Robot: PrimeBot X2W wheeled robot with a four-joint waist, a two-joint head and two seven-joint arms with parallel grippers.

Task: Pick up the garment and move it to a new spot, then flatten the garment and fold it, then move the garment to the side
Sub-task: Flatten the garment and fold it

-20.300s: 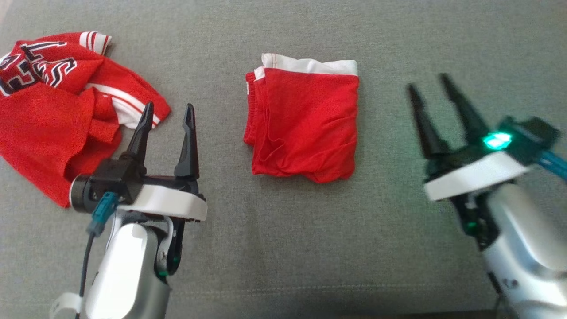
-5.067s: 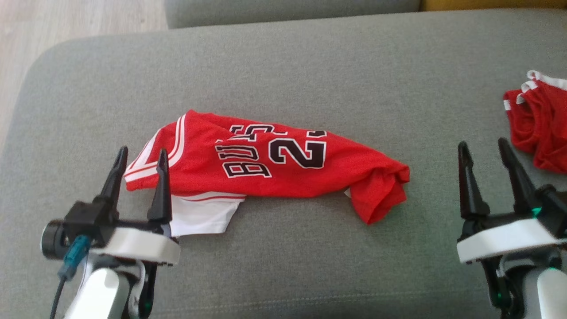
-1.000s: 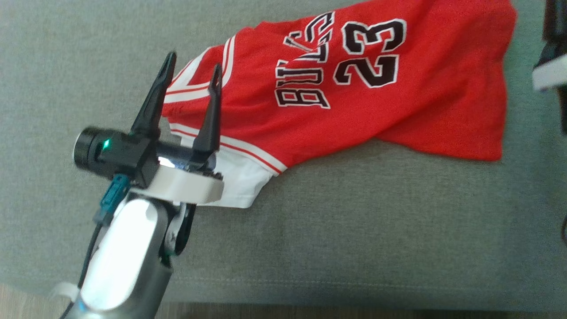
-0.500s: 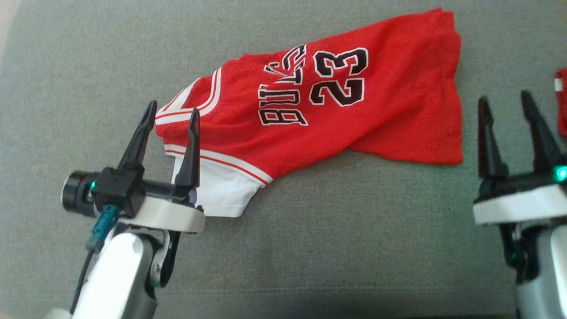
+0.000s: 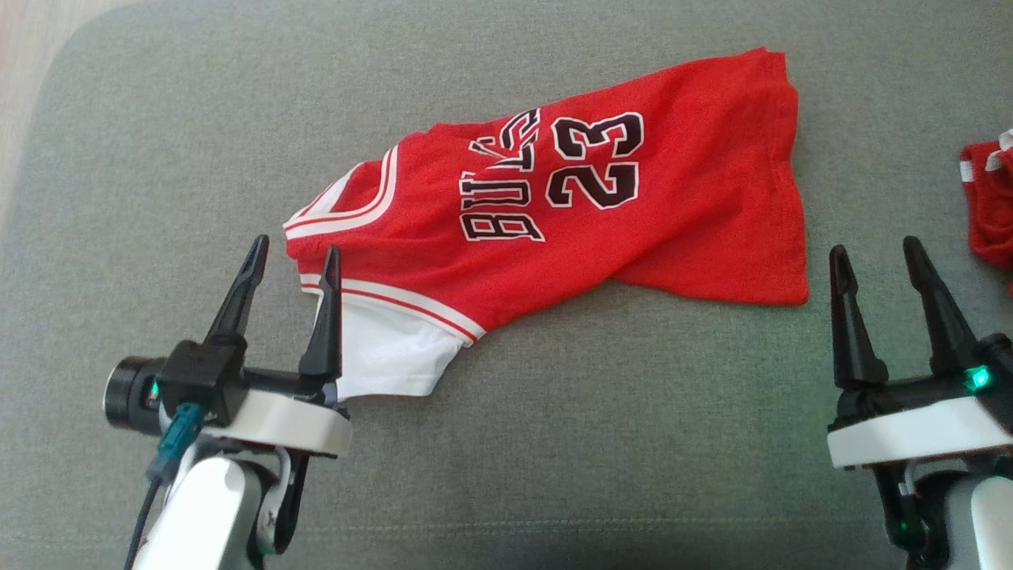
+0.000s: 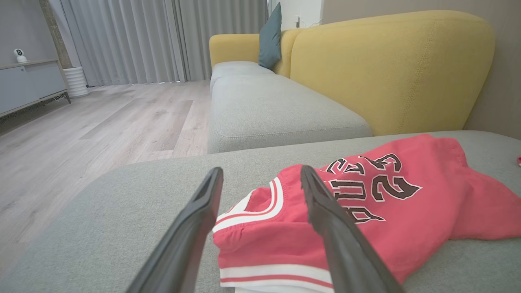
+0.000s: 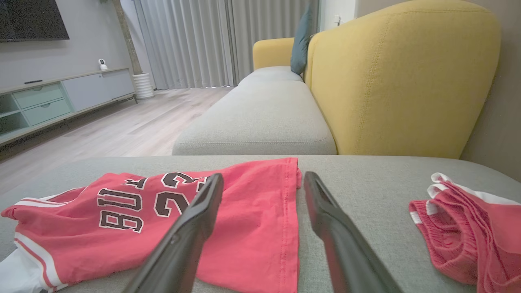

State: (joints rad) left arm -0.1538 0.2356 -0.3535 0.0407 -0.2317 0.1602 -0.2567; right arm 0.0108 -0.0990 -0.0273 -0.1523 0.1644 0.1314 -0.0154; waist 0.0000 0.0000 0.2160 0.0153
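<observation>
on grey sofa cushion (image 5: 554,443), red jersey (image 5: 673,214); beyond, wood floor (image 6: 101,118)

Grey sofa seat (image 5: 506,475) underneath. Folded red shorts (image 7: 468,232) at right edge. Yellow backrest (image 7: 399,81) behind, teal cushion (image 6: 270,36) further along. Wood floor (image 6: 101,122), grey curtains (image 6: 163,40), sideboard (image 7: 61,97), dark screen (image 7: 32,18) above it.

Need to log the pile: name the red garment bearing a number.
The jersey, printed with black 23, mid-cushion; the red shorts at the right edge show no print.
</observation>
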